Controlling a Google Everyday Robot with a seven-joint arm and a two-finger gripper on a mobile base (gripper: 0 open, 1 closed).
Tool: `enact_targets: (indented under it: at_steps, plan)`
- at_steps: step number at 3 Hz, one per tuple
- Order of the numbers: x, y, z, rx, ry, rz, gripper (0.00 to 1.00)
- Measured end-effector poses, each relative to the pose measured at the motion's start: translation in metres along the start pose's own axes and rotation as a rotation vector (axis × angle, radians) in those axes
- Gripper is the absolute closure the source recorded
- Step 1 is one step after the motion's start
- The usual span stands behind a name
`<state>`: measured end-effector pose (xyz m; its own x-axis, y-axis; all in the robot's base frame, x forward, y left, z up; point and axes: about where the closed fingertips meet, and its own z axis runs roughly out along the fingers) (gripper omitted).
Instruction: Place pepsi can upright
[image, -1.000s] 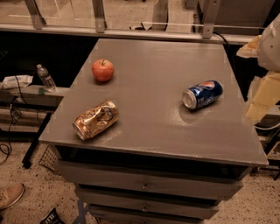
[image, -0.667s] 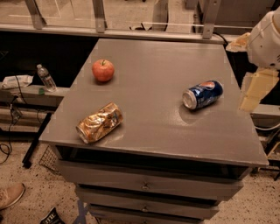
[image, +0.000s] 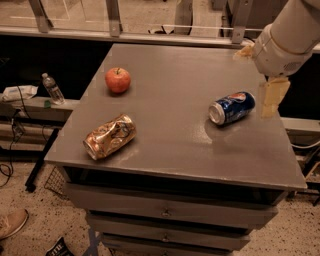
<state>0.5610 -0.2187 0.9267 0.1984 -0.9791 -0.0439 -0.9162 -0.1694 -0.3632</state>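
The pepsi can (image: 232, 107) is dark blue with a silver top and lies on its side on the right part of the grey table (image: 170, 135), top facing front-left. My gripper (image: 258, 75) hangs from the white arm at the upper right, just right of and above the can, not touching it. It is open and empty: one cream finger (image: 271, 98) points down beside the can's far end, the other (image: 243, 51) sticks out to the left higher up.
A crushed gold-orange can (image: 109, 136) lies near the front left of the table. A red apple (image: 118, 80) sits at the back left. The table's right edge is close to the pepsi can. A water bottle (image: 52, 89) stands on a low shelf to the left.
My arm has moved left from beyond the table's right edge and now hangs over the table next to the pepsi can. The pepsi can and the apple have not moved.
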Motion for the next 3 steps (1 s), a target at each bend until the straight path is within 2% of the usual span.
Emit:
enact_targets:
  at_steps: [1, 2, 3]
  plan:
    - [0.000, -0.008, 0.027, -0.055, 0.053, -0.124, 0.00]
    - [0.001, -0.009, 0.040, -0.109, 0.032, -0.185, 0.00]
    - [0.007, -0.008, 0.052, -0.166, -0.033, -0.196, 0.00]
